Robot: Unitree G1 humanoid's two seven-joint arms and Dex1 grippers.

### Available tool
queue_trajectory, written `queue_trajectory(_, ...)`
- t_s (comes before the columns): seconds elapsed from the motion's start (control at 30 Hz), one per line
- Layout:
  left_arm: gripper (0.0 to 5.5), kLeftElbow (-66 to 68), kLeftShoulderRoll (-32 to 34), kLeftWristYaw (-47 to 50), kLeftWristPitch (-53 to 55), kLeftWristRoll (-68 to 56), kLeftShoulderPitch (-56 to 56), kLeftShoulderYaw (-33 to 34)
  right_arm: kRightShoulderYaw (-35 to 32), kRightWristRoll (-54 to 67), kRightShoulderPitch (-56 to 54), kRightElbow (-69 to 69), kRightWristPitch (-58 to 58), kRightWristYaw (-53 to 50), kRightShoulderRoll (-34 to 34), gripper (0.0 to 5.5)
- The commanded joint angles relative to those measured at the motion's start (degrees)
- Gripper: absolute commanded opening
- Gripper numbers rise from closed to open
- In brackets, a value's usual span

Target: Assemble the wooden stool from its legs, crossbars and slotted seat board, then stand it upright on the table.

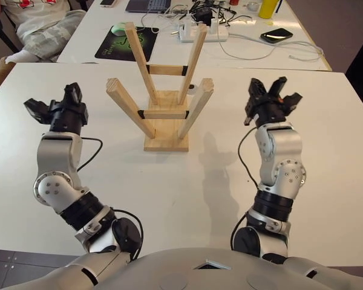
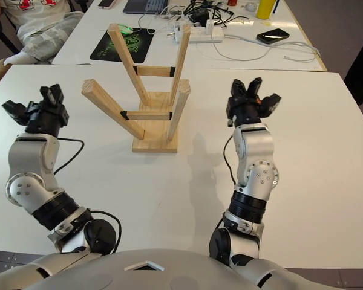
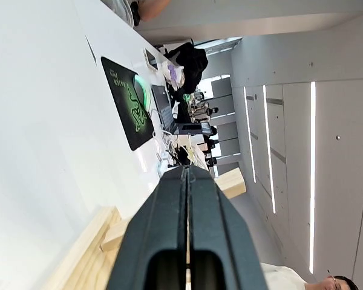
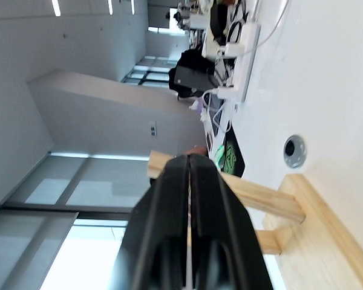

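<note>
The stool (image 1: 165,115) stands upside down near the middle of the table (image 1: 169,193), slightly toward the far edge. Its seat board (image 1: 166,140) lies flat on the surface and its four legs (image 1: 139,57) splay upward. It is pale, bare wood with square-cut edges. Two crossbars (image 1: 165,70) join the legs in pairs, with black bands at the joints.

The table is smooth, matte white, and the right arm casts a soft shadow on it to the stool's right.

The left gripper (image 3: 186,175) is well to the stool's left and the right gripper (image 4: 189,160) well to its right, both apart from it. On each, the black fingers are pressed together along a thin seam and hold nothing. Nothing lies between either gripper and the stool.

A second white table (image 1: 290,60) butts against the far edge. On it are:
- a black mouse pad (image 1: 122,41) with a green design
- a white power strip (image 1: 202,33) among tangled cables (image 1: 248,51)
- a laptop (image 1: 148,5)
- a dark phone (image 1: 276,34)
- a yellow bottle (image 1: 269,7)

The tops of the far legs stand in front of the pad and the strip in the eye views. A round grey grommet (image 4: 293,151) is set into the white surface beyond the stool.

The room has plain white walls with long light strips (image 3: 312,175), and large windows (image 4: 48,181).
</note>
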Motion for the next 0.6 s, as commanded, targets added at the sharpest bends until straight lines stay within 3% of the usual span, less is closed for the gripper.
queue_trajectory(0.03, 0.02, 6.1, 0.3, -0.1, -1.9, 0.5, -0.8, -4.8, 2.8, -3.7, -3.8, 6.3, -5.0, 8.4, 8.8, 0.00)
queue_trajectory(0.33, 0.02, 6.1, 1.4, -6.0, -12.0, 12.2, 1.4, -11.2, 6.9, -6.3, -3.0, 8.6, -3.5, 16.4, 6.4, 0.00)
queue_trajectory(0.6, 0.02, 5.6, 3.1, -12.6, -11.2, 16.0, 5.5, -18.2, 6.7, -7.6, -2.2, 9.1, -8.5, 16.4, 8.1, 0.00)
